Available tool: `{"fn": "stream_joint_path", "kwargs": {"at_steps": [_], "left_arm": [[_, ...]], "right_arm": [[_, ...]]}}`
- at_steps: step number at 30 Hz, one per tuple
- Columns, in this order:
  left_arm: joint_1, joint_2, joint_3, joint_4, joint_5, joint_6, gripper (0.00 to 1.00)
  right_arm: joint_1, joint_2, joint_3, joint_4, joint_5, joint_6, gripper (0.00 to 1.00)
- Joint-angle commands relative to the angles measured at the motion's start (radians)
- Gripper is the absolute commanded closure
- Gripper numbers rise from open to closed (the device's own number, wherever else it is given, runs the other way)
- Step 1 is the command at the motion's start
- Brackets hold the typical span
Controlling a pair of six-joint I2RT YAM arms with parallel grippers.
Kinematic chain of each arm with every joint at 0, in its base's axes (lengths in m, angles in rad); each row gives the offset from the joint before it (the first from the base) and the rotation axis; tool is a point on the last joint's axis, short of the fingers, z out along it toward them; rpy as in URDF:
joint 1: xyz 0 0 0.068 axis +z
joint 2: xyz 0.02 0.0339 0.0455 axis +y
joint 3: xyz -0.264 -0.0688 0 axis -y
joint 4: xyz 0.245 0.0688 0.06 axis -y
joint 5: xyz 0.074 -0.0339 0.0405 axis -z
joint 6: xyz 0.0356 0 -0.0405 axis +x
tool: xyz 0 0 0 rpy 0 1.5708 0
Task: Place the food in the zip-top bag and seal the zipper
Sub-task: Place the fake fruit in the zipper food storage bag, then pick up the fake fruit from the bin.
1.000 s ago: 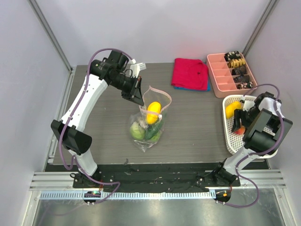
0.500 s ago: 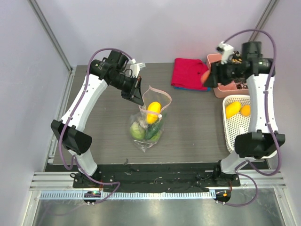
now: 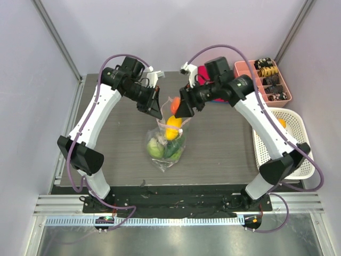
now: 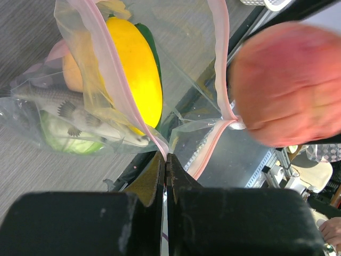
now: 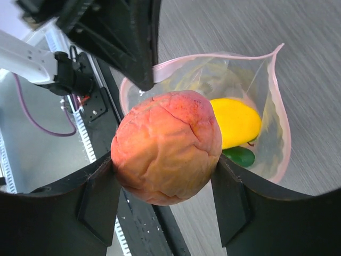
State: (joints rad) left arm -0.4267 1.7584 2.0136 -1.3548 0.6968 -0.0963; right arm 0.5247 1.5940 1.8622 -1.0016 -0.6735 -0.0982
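Fruit [image 5: 166,144] clamped between right gripper [image 3: 178,106] fingers, just above zip-top bag [image 5: 269,122] mouth. Left gripper [image 4: 165,160] fingers pinched together on zipper [image 4: 222,64], holding mouth open. Lower fruit past rim before release; fit beside lemon [image 5: 234,122] probably tight.

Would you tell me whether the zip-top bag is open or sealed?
Open: the zipper spreads in a wide loop, with the left gripper pinching one rim of the bag.
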Motion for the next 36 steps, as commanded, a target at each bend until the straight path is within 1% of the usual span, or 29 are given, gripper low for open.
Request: {"fn": "stream_joint_path", "kwargs": {"at_steps": [1, 2, 4, 5, 6, 10, 12, 14, 15, 16, 19, 20, 21, 22, 23, 25, 26, 30, 34, 36], "left_arm": [[0.006, -0.050, 0.017, -0.066, 0.018, 0.012, 1.00], [0.006, -0.053, 0.016, -0.066, 0.018, 0.013, 1.00], [0.006, -0.057, 0.010, -0.063, 0.018, 0.015, 1.00], [0.005, -0.062, 0.007, -0.061, 0.020, 0.017, 1.00], [0.006, -0.060, 0.007, -0.063, 0.018, 0.018, 1.00], [0.006, -0.060, 0.005, -0.060, 0.020, 0.020, 1.00], [0.006, -0.059, 0.007, -0.058, 0.020, 0.020, 1.00], [0.006, -0.059, 0.011, -0.056, 0.020, 0.017, 1.00], [0.006, -0.060, 0.011, -0.055, 0.021, 0.017, 1.00], [0.006, -0.060, 0.011, -0.053, 0.021, 0.015, 1.00], [0.006, -0.060, 0.011, -0.056, 0.021, 0.015, 1.00], [0.006, -0.060, 0.013, -0.058, 0.020, 0.017, 1.00], [0.006, -0.062, 0.013, -0.058, 0.020, 0.018, 1.00], [0.006, -0.063, 0.013, -0.060, 0.020, 0.018, 1.00], [0.006, -0.065, 0.013, -0.061, 0.018, 0.018, 1.00], [0.006, -0.066, 0.011, -0.063, 0.021, 0.018, 1.00], [0.006, -0.069, 0.010, -0.061, 0.021, 0.017, 1.00], [0.005, -0.071, -0.007, -0.060, 0.023, 0.017, 1.00], [0.006, -0.065, 0.004, -0.064, 0.026, 0.012, 1.00], [0.006, -0.060, 0.016, -0.066, 0.026, 0.009, 1.00]], "right_arm": [[0.061, 0.046, -0.005, 0.029, 0.080, -0.018, 0.48], [0.093, 0.044, -0.005, 0.021, 0.081, -0.029, 0.34], [0.122, 0.032, -0.014, -0.003, 0.101, -0.077, 0.20], [0.133, 0.014, -0.020, -0.006, 0.130, -0.083, 0.07], [0.139, 0.005, -0.024, -0.011, 0.137, -0.086, 0.01], [0.138, -0.040, 0.017, -0.035, 0.201, -0.096, 0.00], [0.114, -0.061, 0.057, -0.040, 0.224, -0.095, 0.00], [0.003, -0.066, 0.078, -0.048, 0.181, -0.061, 0.00], [-0.044, -0.063, 0.092, -0.051, 0.126, -0.045, 0.00], [-0.166, -0.057, 0.095, -0.066, 0.097, -0.035, 0.00], [-0.348, -0.010, 0.114, -0.136, 0.014, -0.047, 0.02], [-0.459, 0.001, 0.114, -0.152, 0.006, -0.081, 0.03], [-0.506, 0.009, 0.101, -0.166, 0.011, -0.093, 0.04], [-0.556, 0.024, 0.089, -0.172, 0.049, -0.107, 0.04], [-0.645, 0.032, 0.077, -0.180, 0.070, -0.145, 0.06], [-0.725, 0.053, 0.034, -0.186, 0.121, -0.178, 0.07], [-0.779, 0.070, 0.016, -0.175, 0.215, -0.184, 0.07], [-0.899, 0.112, -0.043, -0.161, 0.368, -0.263, 0.09], [-0.989, 0.144, -0.080, -0.118, 0.477, -0.346, 0.10], [-1.011, 0.162, -0.101, -0.089, 0.537, -0.360, 0.12]]}}
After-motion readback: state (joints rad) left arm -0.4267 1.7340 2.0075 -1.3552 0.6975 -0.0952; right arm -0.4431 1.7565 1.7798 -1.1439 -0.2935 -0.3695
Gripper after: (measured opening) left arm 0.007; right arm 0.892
